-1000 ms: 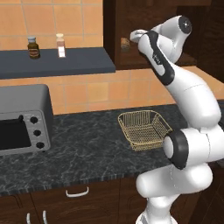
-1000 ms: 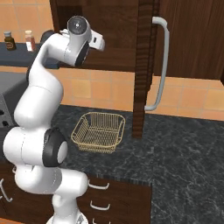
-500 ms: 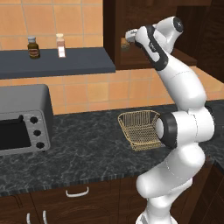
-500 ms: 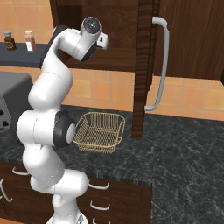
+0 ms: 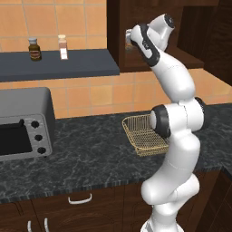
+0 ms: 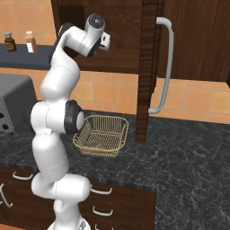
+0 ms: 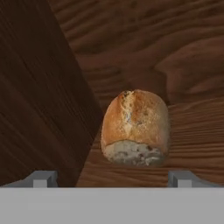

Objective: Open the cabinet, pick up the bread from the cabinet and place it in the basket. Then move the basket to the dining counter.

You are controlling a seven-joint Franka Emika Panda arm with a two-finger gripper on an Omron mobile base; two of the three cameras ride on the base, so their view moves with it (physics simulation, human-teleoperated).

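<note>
claw spread wide, nothing in it. bread sits on the cabinet floor dead ahead, slightly toward the right finger, side wall close on its left. i'd push straight in; basket waits on the desk below.

Orange tile wall; black speckled worktop; grey shelf; toaster oven; dark lower drawers.
</note>
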